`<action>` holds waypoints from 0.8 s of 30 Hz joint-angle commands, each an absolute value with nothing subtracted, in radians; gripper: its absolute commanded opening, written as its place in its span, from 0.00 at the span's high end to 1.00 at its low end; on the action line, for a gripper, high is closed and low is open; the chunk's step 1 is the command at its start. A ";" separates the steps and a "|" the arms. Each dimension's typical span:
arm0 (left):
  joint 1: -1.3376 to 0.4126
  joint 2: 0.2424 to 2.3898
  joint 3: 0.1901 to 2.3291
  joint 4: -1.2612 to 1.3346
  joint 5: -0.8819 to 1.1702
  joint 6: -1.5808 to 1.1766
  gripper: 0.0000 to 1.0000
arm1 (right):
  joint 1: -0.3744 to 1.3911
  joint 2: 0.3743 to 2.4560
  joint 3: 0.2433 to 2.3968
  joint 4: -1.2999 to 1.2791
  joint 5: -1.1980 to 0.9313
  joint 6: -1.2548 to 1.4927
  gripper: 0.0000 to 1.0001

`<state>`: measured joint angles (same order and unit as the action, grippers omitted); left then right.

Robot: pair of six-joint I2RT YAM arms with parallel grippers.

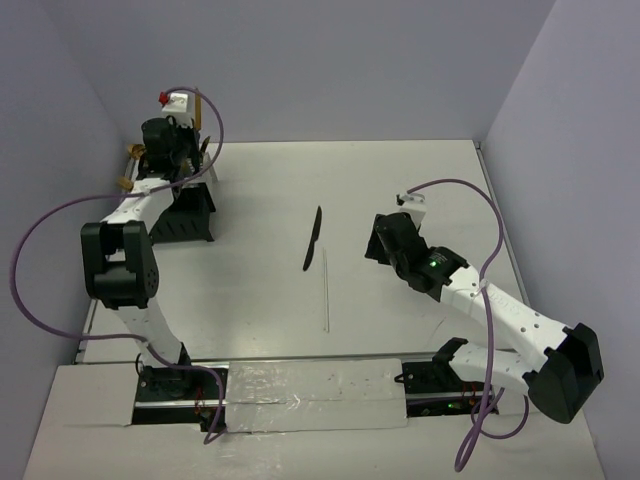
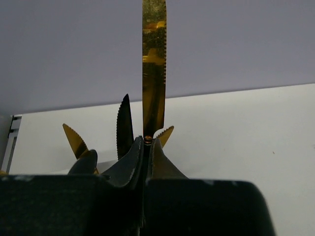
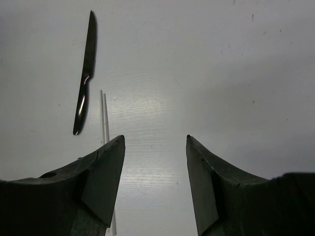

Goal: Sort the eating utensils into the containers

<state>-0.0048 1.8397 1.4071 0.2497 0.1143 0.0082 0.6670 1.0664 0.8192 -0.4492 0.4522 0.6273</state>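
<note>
The black caddy [image 1: 188, 218] stands at the far left. My left gripper [image 1: 172, 140] hovers over it, shut on a gold serrated knife [image 2: 154, 73] held blade-up; the knife also shows in the top view [image 1: 198, 110]. In the left wrist view the gripper [image 2: 146, 142] has a black knife blade [image 2: 124, 125] and a gold blade [image 2: 74, 140] sticking up just behind it. An all-dark knife [image 1: 313, 238] lies mid-table, and shows in the right wrist view [image 3: 86, 73]. My right gripper [image 1: 385, 238] is open and empty to the right of it, well above the table [image 3: 155, 140].
Two thin white sticks lie just near of the dark knife, running toward the front edge, and show by my right gripper's left finger [image 3: 103, 115]. Gold utensil heads [image 1: 126, 168] poke out at the caddy's left. Walls close the table at the back and sides.
</note>
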 commanded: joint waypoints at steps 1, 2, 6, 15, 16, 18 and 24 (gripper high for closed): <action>0.026 1.862 1.401 0.524 0.144 0.020 1.00 | 0.663 1.040 0.854 -0.439 0.492 0.638 0.40; 0.028 1.865 1.397 0.541 0.149 0.028 1.00 | 0.661 1.035 0.848 -0.442 0.492 0.643 0.40; 0.032 1.885 1.373 0.581 0.150 0.051 1.00 | 0.663 1.023 0.831 -0.449 0.500 0.663 0.40; 0.051 1.864 1.249 0.581 0.204 0.046 1.00 | 0.663 1.034 0.850 -0.457 0.512 0.655 0.40; 0.051 1.864 1.238 0.578 0.204 0.046 1.00 | 0.663 1.048 0.854 -0.456 0.505 0.649 0.40; 0.052 1.862 1.235 0.552 0.206 0.051 0.93 | 0.663 1.061 0.871 -0.451 0.499 0.644 0.40; 0.064 1.838 1.233 0.499 0.229 0.040 0.52 | 0.661 1.092 0.885 -0.437 0.480 0.630 0.40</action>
